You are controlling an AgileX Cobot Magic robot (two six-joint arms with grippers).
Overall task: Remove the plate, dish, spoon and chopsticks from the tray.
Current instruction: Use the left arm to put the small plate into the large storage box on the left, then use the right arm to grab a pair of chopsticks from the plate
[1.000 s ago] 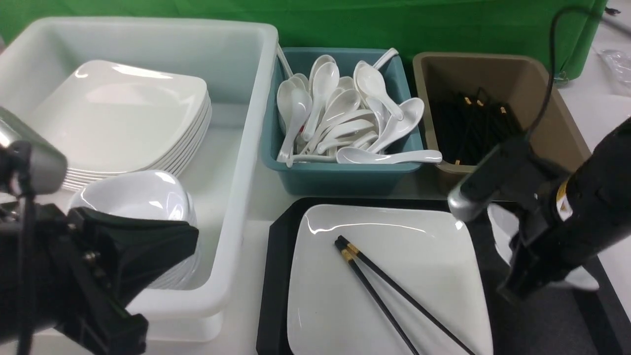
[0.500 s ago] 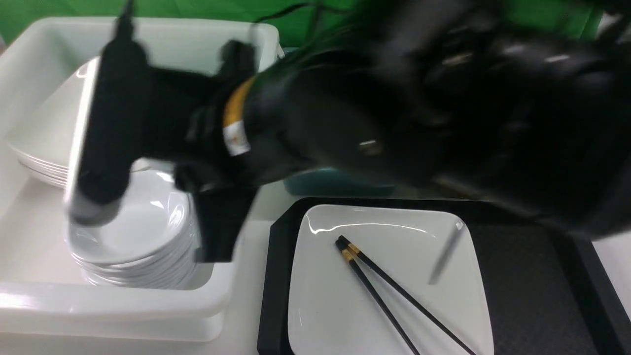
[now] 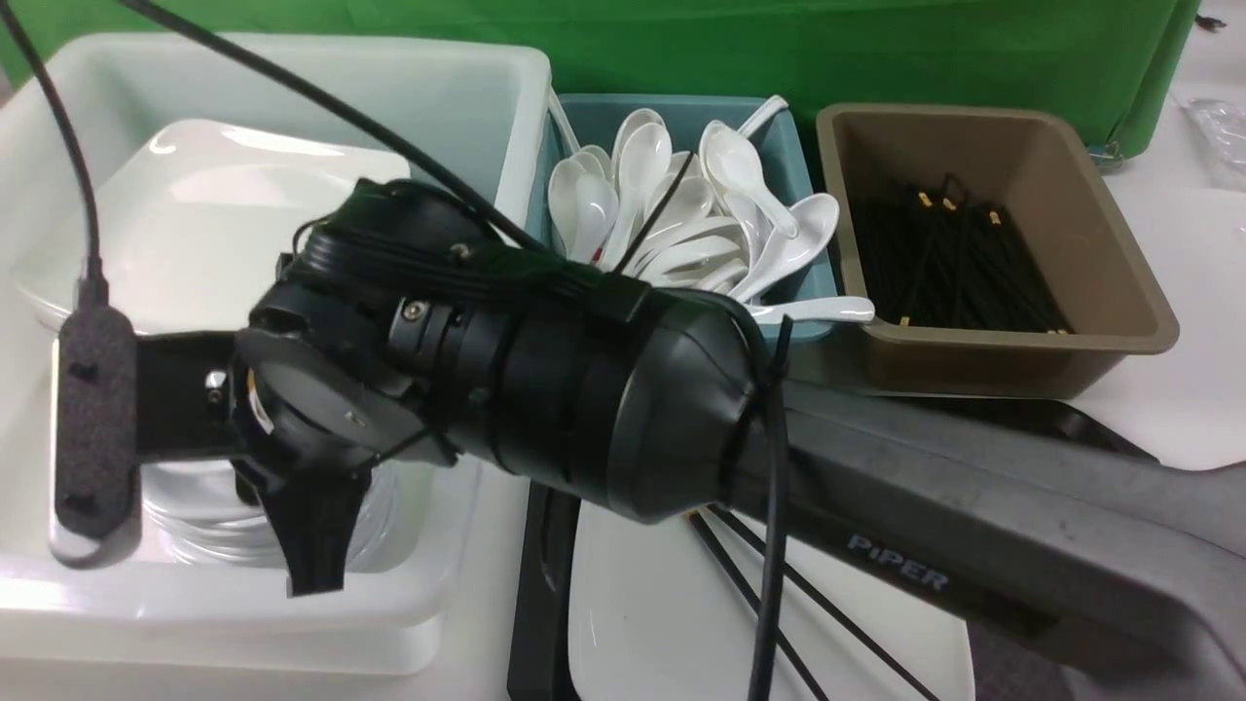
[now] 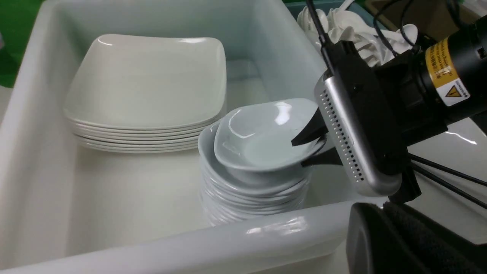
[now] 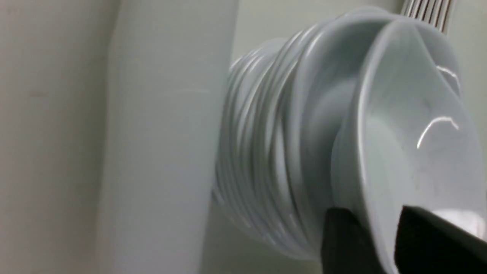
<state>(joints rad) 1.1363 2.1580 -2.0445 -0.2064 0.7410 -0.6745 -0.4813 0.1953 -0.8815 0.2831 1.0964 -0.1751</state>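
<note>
The dish (image 4: 262, 140) sits slightly tilted on top of a stack of like dishes (image 4: 247, 198) in the white bin. My right gripper (image 4: 310, 150) reaches across from the right. Its black fingers (image 5: 342, 243) stand apart on either side of the dish's (image 5: 411, 152) rim, open. In the front view this gripper (image 3: 311, 570) points down into the bin. The plate (image 3: 662, 623) lies on the black tray (image 3: 540, 584) with the chopsticks (image 3: 750, 584) across it. The spoon is out of view; the arm hides much of the tray. My left gripper (image 4: 379, 207) is shut and empty, outside the bin's near wall.
The white bin (image 3: 292, 613) also holds a stack of plates (image 3: 195, 224). Behind the tray stand a teal bin (image 3: 808, 282) with several spoons (image 3: 672, 214) and a brown bin (image 3: 1012, 136) with chopsticks (image 3: 954, 263). The right arm's grey link (image 3: 925, 506) crosses over the tray.
My right arm swung from the tray's right side across to the white bin with the dish, and its fingers have parted at the stack. The left gripper has left the front view.
</note>
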